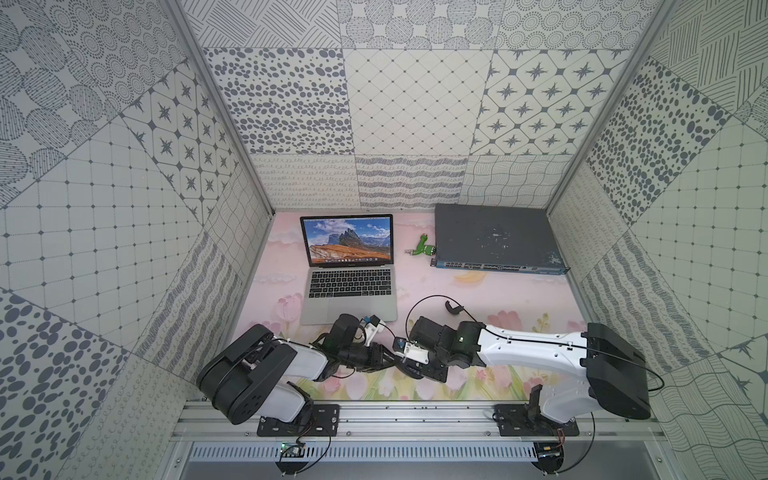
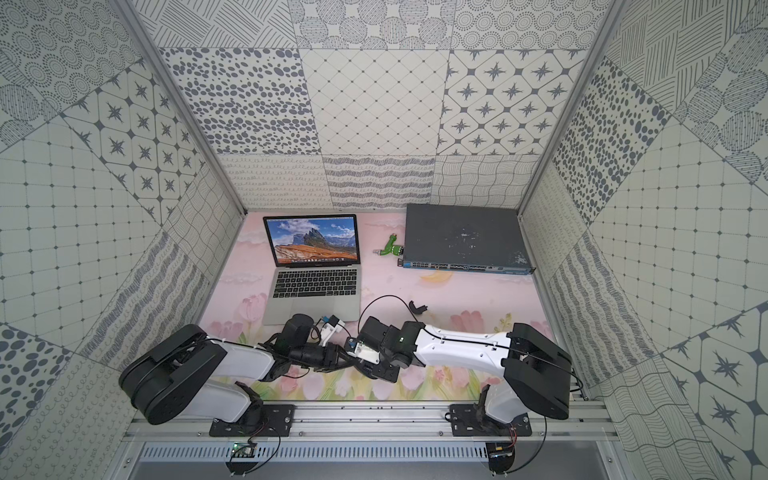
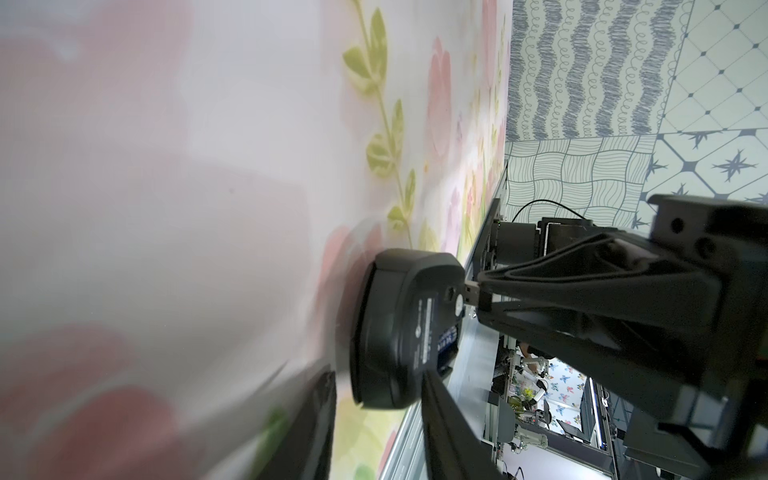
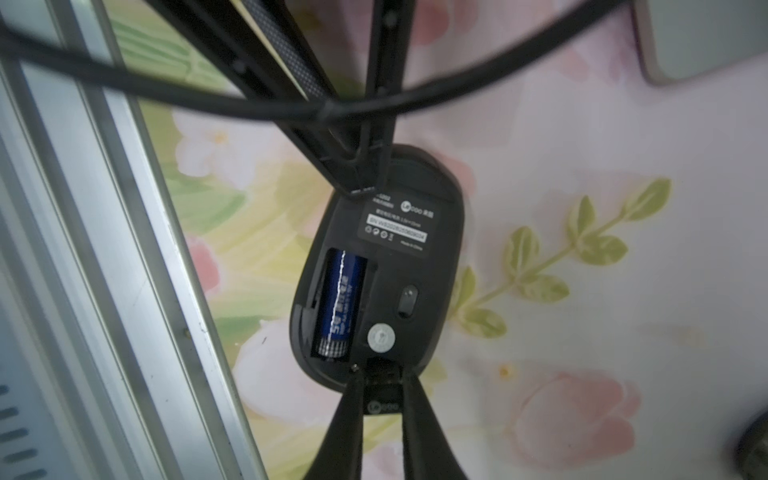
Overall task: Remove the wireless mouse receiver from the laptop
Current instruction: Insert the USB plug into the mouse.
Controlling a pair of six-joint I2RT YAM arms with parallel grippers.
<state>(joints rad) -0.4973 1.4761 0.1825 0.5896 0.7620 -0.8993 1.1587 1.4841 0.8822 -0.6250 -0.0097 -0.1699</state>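
Looking down in both top views, you have a tabletop covered in a pale pink floral print. It is boxed in on three sides by panels of grey-on-white patterns: dots, stars, lattices, wavy lines. An aluminium rail along the front edge carries both arm bases. At the back the laptop stands open left of centre with its mountain scene lit. A flat dark grey network switch lies to the right, and a green plug-like object sits just beside the switch's left edge.

Pose: your left arm and right arm both lie low and stretch toward each other. The wrists meet just in front of the laptop's front edge.

Your left hand is closed over one end of the mouse, one finger on its label face, the other on the domed side toward the tabletop. The mouse is belly-up, an oval of matt black plastic. Its battery bay is uncovered, with a blue battery inside.

Your right hand pinches the wireless mouse receiver, a small black nub with a short metal plug. The receiver is out of the laptop. Its plug end points into the notch at the mouse's opposite end; you cannot tell from the wrist views whether it touches. Both hands' fingers are black, slim and truss-shaped.
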